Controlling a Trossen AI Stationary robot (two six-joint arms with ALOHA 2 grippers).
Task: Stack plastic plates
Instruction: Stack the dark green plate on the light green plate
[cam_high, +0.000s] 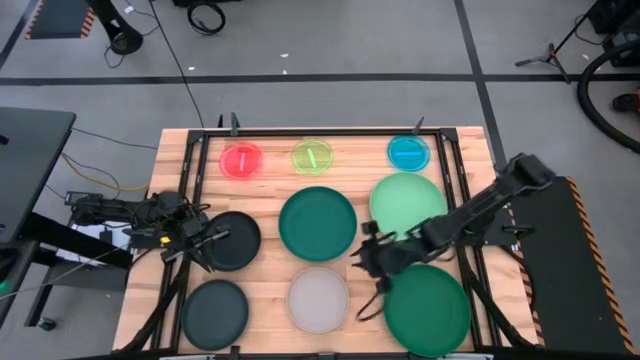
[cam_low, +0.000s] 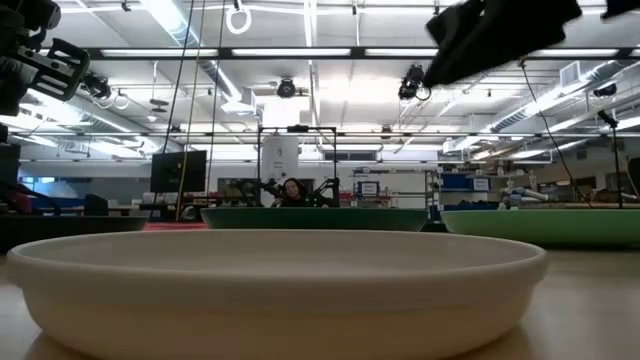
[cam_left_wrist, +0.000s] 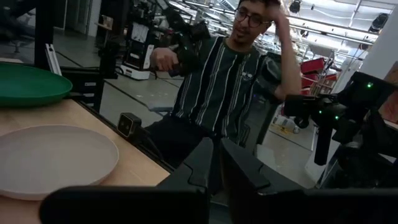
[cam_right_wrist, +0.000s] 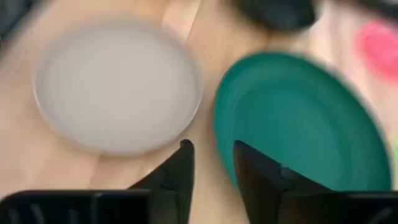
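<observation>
Nine plates lie flat on the wooden table, none stacked. Along the far side are small red, yellow-green and blue plates. A mint plate and a dark green plate sit mid-table, with another dark green one near right. Two black plates lie on the left, and the pale grey plate near centre. My left gripper hangs shut above the upper black plate's left rim. My right gripper is open, raised over bare wood between the grey plate and the central green plate.
A black metal frame borders the tabletop. Strips of bare wood separate the plates. A person sits beyond the table's near edge. Cables and stands lie on the floor past the far side.
</observation>
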